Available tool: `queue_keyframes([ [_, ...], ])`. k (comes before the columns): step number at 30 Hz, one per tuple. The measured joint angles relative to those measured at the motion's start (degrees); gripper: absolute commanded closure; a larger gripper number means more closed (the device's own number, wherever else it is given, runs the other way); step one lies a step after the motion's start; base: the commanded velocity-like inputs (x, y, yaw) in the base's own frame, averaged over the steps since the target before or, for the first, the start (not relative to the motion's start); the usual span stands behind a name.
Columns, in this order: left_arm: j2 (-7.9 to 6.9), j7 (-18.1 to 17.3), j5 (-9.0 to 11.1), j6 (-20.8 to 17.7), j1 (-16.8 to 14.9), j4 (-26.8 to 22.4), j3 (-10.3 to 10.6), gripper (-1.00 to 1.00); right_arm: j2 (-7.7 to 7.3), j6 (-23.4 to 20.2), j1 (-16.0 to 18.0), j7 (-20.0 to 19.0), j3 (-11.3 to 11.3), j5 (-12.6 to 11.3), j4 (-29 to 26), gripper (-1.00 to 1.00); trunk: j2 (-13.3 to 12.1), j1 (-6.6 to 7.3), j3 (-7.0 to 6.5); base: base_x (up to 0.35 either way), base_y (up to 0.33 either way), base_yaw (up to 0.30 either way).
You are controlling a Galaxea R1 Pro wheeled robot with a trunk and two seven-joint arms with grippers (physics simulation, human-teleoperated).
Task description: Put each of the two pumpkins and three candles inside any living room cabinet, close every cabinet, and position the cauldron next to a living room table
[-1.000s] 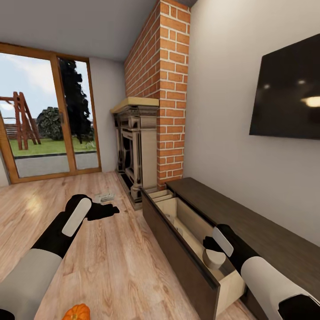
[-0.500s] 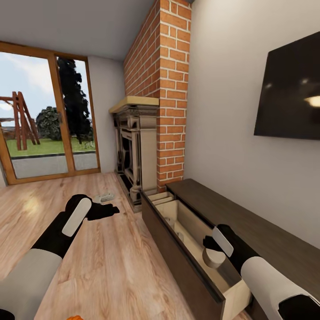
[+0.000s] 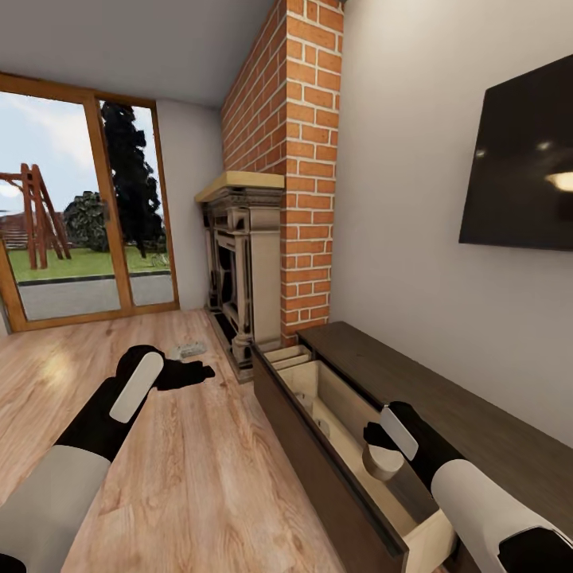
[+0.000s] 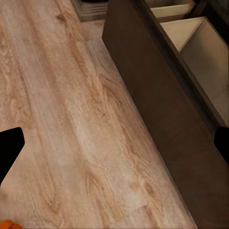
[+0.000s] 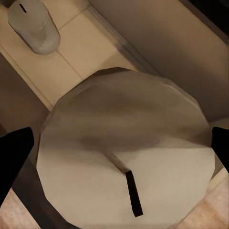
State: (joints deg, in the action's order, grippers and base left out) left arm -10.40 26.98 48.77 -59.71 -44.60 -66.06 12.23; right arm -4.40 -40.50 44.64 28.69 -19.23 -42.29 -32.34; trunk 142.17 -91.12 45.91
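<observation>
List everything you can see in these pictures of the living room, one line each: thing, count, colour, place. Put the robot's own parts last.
Cabinet: one, dark brown, along the right wall, drawer pulled open.
Candles: three, pale grey-white; one between the right gripper's fingers over the open drawer, two standing inside the drawer.
Pumpkin: an orange sliver on the floor, at the left wrist view's edge.
Fireplace: one, beige and dark, at the foot of the brick chimney.
Television: one, black, on the right wall.
Glass door: one, wood-framed, far wall.
Small pale object: one, on the floor by the fireplace.
Left gripper: black, above the floor.
Right gripper: black, over the drawer.
</observation>
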Motion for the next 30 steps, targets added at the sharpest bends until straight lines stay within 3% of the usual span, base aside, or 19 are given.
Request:
queue_keyframes([
  [3, 0.0, 0.01, -0.03, 0.0, 0.0, -0.51, 0.01, -1.0, 0.0, -0.03, -0.01, -0.02, 0.0, -0.03, 0.01, 1.0, 1.03, -0.58, 0.55, 0.002, 0.0, 0.0],
  [16, -0.01, 0.02, 0.03, 0.0, 0.0, -0.68, 0.02, -1.0, -0.02, -0.02, 0.02, -0.05, -0.08, 0.05, 0.01, 1.0, 1.21, -0.92, 3.43, 0.0, 0.0, 0.0],
  [21, 0.0, 0.02, 0.04, -0.05, 0.0, -0.75, 0.02, -1.0, -0.08, -0.01, 0.01, 0.0, -0.03, 0.14, 0.37, 1.0, 1.22, -0.92, 3.44, 0.0, 0.0, 0.0],
  [30, 0.0, 0.02, 0.0, -0.06, 0.0, -0.85, 0.02, -1.0, -0.44, -0.02, 0.02, 0.01, 0.0, 0.24, 0.69, 1.0, 1.31, -1.1, 4.99, 0.0, 0.0, 0.0],
])
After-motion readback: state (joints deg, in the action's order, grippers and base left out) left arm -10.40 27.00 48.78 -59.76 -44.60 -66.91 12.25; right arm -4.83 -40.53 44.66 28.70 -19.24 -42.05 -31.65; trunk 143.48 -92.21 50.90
